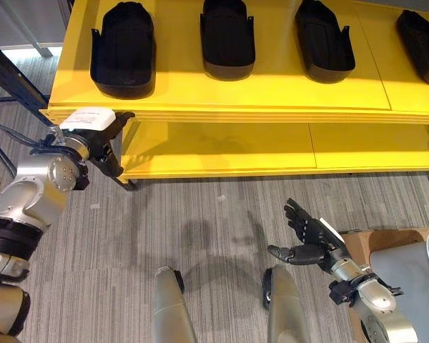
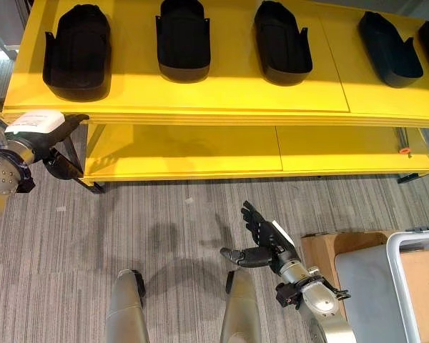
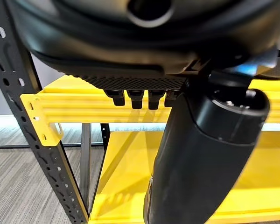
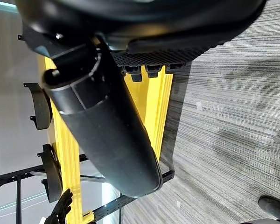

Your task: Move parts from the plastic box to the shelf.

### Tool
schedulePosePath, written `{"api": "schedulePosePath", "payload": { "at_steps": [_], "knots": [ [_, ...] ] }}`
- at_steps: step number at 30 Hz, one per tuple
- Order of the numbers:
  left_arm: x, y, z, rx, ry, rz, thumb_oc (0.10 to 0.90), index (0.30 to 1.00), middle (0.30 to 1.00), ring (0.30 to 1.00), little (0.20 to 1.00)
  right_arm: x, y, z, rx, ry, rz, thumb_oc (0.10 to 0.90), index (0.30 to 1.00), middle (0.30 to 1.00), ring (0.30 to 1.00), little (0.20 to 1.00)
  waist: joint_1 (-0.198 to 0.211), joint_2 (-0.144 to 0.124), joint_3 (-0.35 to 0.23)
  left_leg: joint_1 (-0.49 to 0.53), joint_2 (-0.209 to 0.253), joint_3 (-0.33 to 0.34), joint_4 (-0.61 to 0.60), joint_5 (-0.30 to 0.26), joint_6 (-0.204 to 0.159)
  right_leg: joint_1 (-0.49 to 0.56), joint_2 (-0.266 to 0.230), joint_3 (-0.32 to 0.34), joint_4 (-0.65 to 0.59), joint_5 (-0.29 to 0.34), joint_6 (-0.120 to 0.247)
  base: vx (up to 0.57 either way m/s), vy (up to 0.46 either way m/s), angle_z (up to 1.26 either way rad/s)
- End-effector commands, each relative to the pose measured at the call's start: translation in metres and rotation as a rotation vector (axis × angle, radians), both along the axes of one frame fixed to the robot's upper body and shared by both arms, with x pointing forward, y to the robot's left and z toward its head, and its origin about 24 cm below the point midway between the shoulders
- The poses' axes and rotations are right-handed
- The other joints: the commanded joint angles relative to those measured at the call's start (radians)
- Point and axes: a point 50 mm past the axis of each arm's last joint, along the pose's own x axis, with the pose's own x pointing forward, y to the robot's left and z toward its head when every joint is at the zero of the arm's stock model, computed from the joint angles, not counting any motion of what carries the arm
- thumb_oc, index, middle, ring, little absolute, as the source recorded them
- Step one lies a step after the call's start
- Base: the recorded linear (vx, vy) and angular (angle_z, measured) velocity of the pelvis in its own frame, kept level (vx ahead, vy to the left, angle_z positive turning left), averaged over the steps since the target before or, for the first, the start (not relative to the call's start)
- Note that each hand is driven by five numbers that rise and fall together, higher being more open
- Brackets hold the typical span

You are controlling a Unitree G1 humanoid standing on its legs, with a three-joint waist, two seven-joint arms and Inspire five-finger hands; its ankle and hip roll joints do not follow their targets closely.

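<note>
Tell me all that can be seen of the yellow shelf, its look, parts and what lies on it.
The yellow shelf has two flat levels that look like painted metal, on a dark perforated upright. It stands on grey striped carpet. The black parts, long shells with raised sides, lie in a row on the top level, apart from each other. The lower level is bare but for a thing with an orange end at the right. The left hand is beside its front left corner; whether it touches is unclear.
</note>
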Motion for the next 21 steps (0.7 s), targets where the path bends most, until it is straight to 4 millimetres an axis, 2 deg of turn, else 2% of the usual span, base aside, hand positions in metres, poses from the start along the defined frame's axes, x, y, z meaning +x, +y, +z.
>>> {"api": "schedulePosePath", "payload": {
  "at_steps": [1, 10, 21],
  "knots": [
    [0.005, -0.006, 0.061, 0.032, -0.232, 0.003, 0.9, 1.0, 1.0, 1.0, 1.0, 0.004, -0.005, 0.028, 0.005, -0.145, 0.017, 0.9, 1.0, 1.0, 1.0, 1.0, -0.004, 0.028, -0.075, 0.009, 0.005, -0.012, -0.019, -0.016, 0.065, 0.05, 0.019, 0.006, -0.034, -0.006, -0.078, 0.0, 0.0, 0.0],
    [0.009, -0.014, 0.077, 0.061, -0.27, -0.012, 0.9, 1.0, 1.0, 1.0, 1.0, 0.003, -0.004, 0.026, -0.001, -0.134, 0.029, 0.9, 1.0, 1.0, 1.0, 1.0, -0.007, 0.028, -0.076, 0.01, 0.004, -0.011, -0.014, -0.018, 0.066, 0.048, 0.017, 0.007, -0.032, -0.007, -0.076, 0.0, 0.0, 0.0],
    [0.015, -0.015, 0.079, 0.069, -0.268, 0.007, 0.9, 1.0, 1.0, 1.0, 1.0, 0.004, -0.005, 0.026, -0.008, -0.134, 0.028, 0.9, 1.0, 1.0, 1.0, 1.0, -0.013, 0.028, -0.076, 0.013, 0.005, -0.008, -0.017, -0.016, 0.066, 0.045, 0.019, 0.011, -0.031, -0.005, -0.076, 0.0, 0.0, 0.0]
  ]
}}
